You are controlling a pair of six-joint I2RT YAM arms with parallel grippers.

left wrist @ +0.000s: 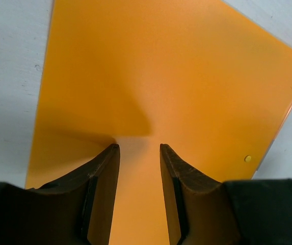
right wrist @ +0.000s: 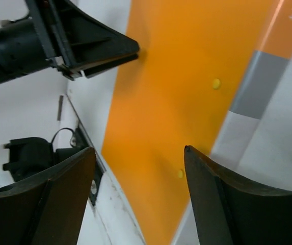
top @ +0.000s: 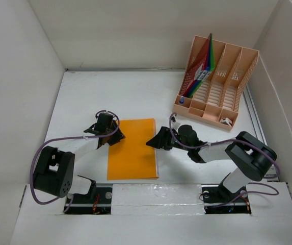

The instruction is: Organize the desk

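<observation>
The desk [top: 84, 102] is a white tabletop walled by white panels. An orange folder [top: 132, 148] lies flat at its middle. My left gripper [top: 116, 137] is at the folder's left edge; in the left wrist view its fingers stand a little apart over the folder [left wrist: 161, 76], with the gripper [left wrist: 139, 147] open and holding nothing. My right gripper [top: 153, 142] is at the folder's right edge. In the right wrist view it [right wrist: 138, 149] is wide open above the folder [right wrist: 176, 92], with the left gripper [right wrist: 128, 51] across from it.
A peach slotted file rack [top: 227, 76] stands at the back right, with coloured folders [top: 208, 61] upright in its left slot. A small blue thing [top: 182, 101] and a white thing [top: 226, 121] sit in its front compartments. Side walls are close.
</observation>
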